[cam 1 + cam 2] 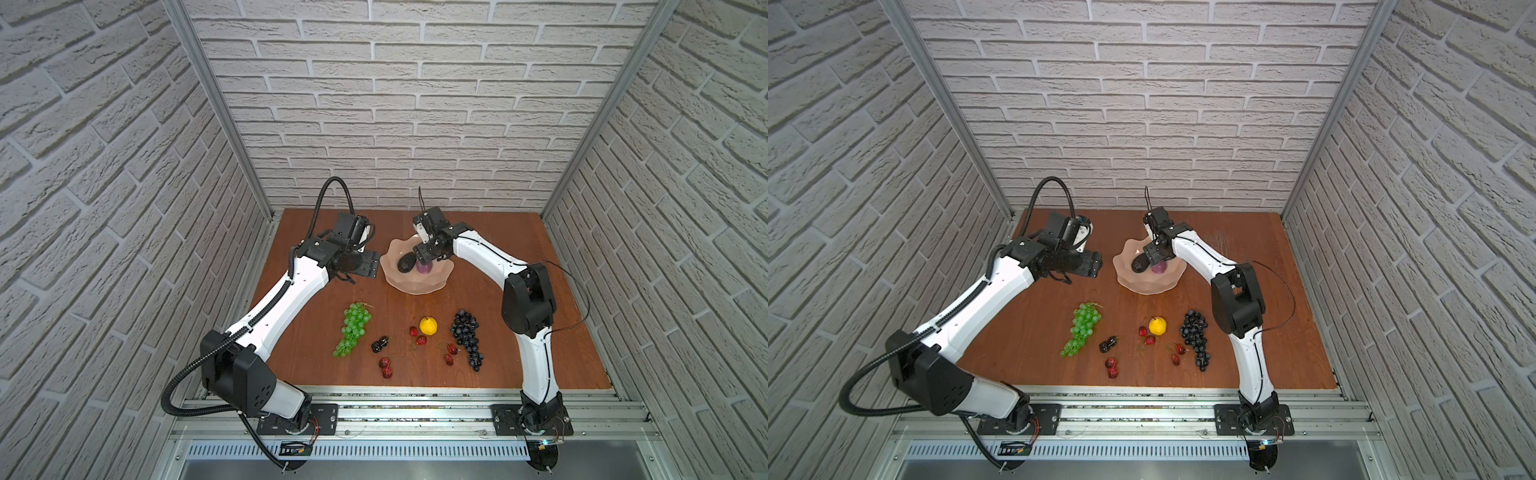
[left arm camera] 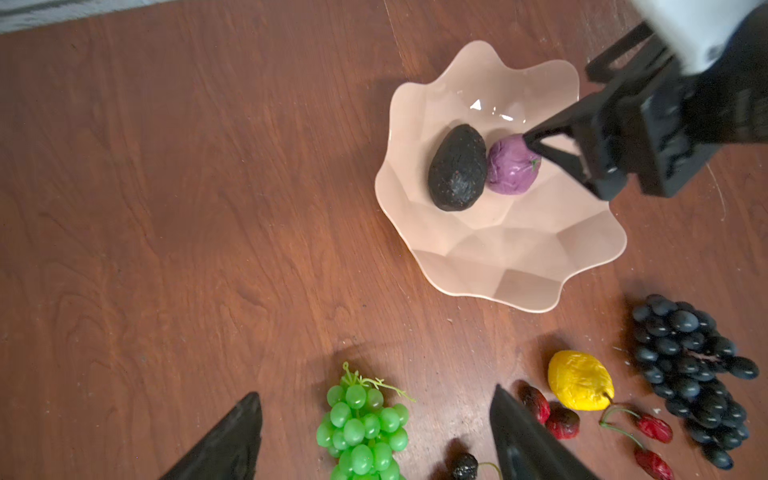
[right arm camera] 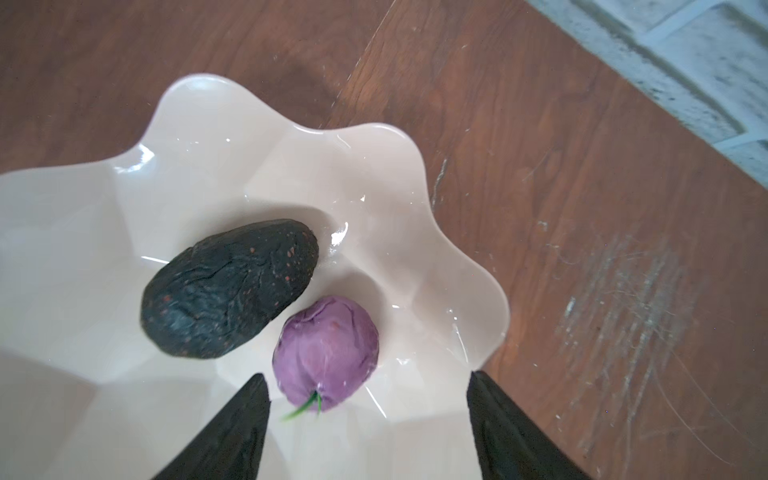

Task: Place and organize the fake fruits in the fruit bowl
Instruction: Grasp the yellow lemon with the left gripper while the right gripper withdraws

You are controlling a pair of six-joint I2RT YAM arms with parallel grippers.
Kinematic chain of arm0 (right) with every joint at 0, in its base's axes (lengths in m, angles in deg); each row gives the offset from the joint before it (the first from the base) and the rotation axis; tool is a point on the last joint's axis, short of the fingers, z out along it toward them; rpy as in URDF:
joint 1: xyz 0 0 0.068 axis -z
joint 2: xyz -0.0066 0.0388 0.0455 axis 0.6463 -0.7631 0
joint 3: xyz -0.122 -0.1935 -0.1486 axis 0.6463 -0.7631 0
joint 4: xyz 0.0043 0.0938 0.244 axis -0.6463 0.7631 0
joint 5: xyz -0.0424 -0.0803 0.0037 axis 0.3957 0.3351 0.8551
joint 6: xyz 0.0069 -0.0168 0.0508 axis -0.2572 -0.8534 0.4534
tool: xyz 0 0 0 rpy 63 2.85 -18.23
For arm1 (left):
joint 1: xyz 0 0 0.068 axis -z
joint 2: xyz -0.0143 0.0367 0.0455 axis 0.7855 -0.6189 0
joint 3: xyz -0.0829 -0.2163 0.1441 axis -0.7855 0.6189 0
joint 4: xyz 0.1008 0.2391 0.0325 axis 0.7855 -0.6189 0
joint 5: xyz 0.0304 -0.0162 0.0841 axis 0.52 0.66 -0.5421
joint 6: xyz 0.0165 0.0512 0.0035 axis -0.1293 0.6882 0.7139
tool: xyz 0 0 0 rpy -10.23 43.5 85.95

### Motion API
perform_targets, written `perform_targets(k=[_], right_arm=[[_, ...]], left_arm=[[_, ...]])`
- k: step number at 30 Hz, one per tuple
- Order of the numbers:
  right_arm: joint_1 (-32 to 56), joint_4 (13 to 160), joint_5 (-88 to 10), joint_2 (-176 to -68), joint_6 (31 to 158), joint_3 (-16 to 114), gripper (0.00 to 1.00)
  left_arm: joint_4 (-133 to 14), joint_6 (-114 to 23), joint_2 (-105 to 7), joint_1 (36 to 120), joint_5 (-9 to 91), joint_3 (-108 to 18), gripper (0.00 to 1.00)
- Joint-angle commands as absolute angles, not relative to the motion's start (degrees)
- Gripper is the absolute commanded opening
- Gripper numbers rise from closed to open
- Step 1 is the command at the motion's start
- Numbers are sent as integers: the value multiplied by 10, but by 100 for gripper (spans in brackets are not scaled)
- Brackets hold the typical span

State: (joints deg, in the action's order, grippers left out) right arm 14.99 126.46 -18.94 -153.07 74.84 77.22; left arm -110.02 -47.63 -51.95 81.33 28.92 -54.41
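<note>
While left claw [image 2: 375, 392] and right claw [image 3: 368, 375] gape, avocado [image 3: 228, 291] and purple fruit [image 3: 326, 349] share the bowl [image 3: 374, 166]

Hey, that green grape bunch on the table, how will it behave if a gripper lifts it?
The green grape bunch is many grapes on a thin stem, so it would probably droop if pinched at one end. The glossy grapes may slip. Long and lumpy, it seems unlikely to roll.
</note>
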Motion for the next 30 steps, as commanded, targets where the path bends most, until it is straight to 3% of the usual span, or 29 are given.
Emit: perform_targets(k=[1,15,24,30], right_arm=[[147,1246,-186,-1439,767,698,77],[160,1244,-200,-1267,815,490,76],[239,1200,-275,-1202,855,396,76],[246,1196,-274,-1195,853,389,75]], left_arm=[[-1090,-505,-534,849,325,-539,85],[-1078,-543,-692,1029,378,-579,82],[-1086,-548,-763,1064,390,-608,87],[-1094,-538,-808,1064,378,-634,82]])
